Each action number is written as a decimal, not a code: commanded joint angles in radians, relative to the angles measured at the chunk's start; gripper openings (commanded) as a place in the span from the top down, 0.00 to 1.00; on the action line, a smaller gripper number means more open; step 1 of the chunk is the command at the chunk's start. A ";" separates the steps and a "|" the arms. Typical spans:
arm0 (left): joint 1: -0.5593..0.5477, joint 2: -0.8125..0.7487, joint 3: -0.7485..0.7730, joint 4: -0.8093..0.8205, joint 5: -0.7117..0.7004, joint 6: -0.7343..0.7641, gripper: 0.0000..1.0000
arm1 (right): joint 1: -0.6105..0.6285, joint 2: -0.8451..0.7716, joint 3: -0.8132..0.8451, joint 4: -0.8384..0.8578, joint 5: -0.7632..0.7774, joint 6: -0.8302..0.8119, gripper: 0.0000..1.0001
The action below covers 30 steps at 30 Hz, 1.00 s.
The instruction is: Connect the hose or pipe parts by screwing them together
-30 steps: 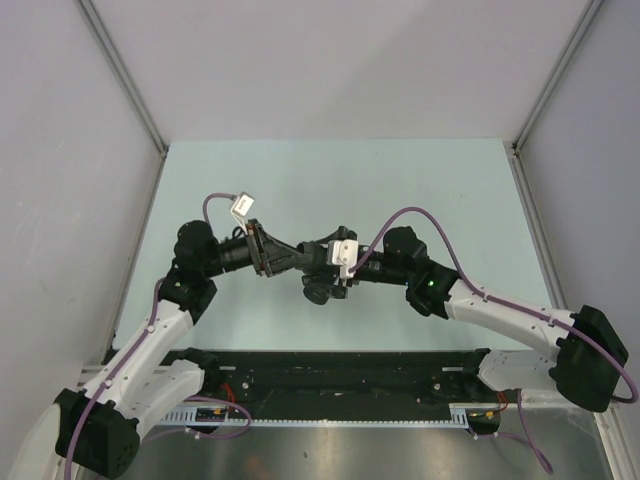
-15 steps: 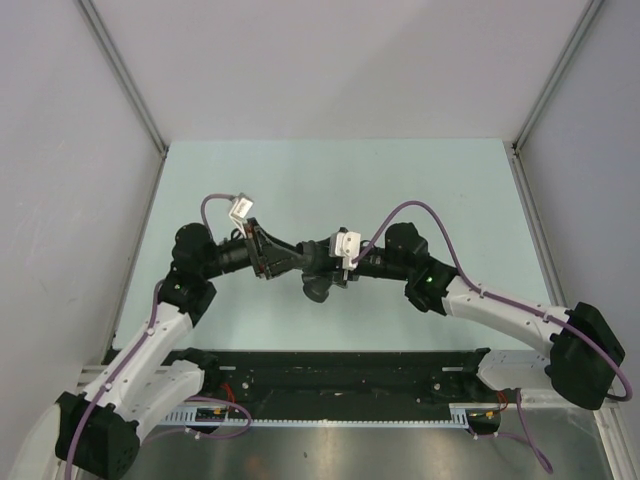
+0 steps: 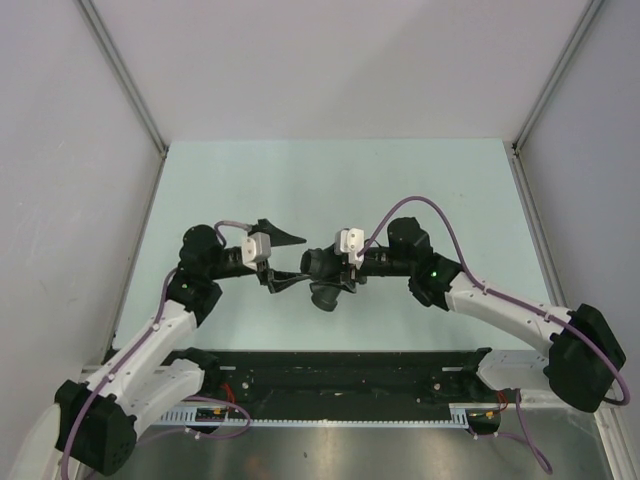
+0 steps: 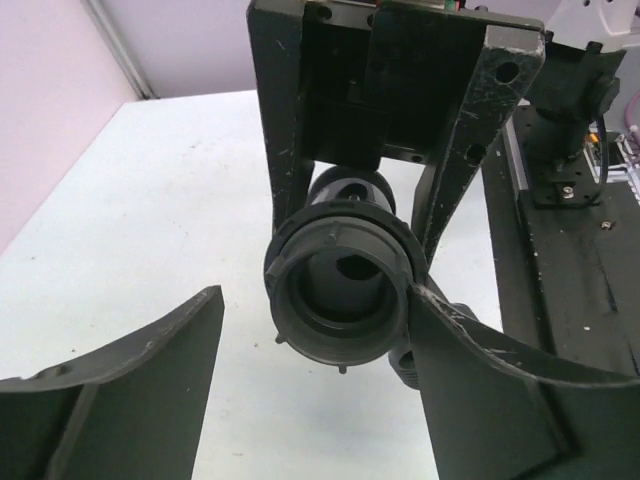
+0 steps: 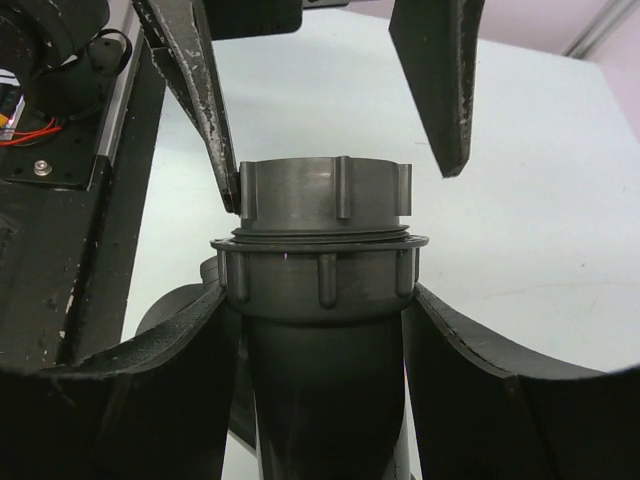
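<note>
The right gripper point(image 5: 320, 300) is clenched on the dark grey plastic pipe fitting point(image 5: 320, 400). Its two black fingers press the tube's sides just behind a wide ribbed collar point(image 5: 320, 268). Its wrist view shows a detail the overhead view hides: a narrower ribbed ring point(image 5: 325, 195) sits against that collar, just beyond the fingertips.

The left gripper point(image 4: 315, 295) is released, with its fingers spread to either side of the ring. In the left wrist view the fitting's round mouth faces out between them. One finger touches the ring's rim and the other is well apart from it.

The overhead view shows both grippers meeting tip to tip over the pale green table point(image 3: 400, 180). A stubby side branch point(image 3: 325, 297) juts out beside the right fingers.
</note>
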 commanded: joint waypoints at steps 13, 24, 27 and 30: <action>0.029 -0.123 0.094 -0.045 -0.295 -0.453 0.00 | -0.001 -0.076 0.068 -0.088 0.183 -0.067 1.00; 0.037 -0.176 0.005 -0.149 -0.530 -1.370 0.09 | 0.114 -0.062 0.067 -0.044 0.450 -0.202 1.00; 0.037 -0.141 0.025 -0.207 -0.479 -1.436 0.11 | 0.143 -0.059 0.067 -0.033 0.468 -0.212 1.00; 0.035 -0.116 0.018 -0.223 -0.442 -1.485 0.15 | 0.174 -0.053 0.067 -0.028 0.499 -0.228 1.00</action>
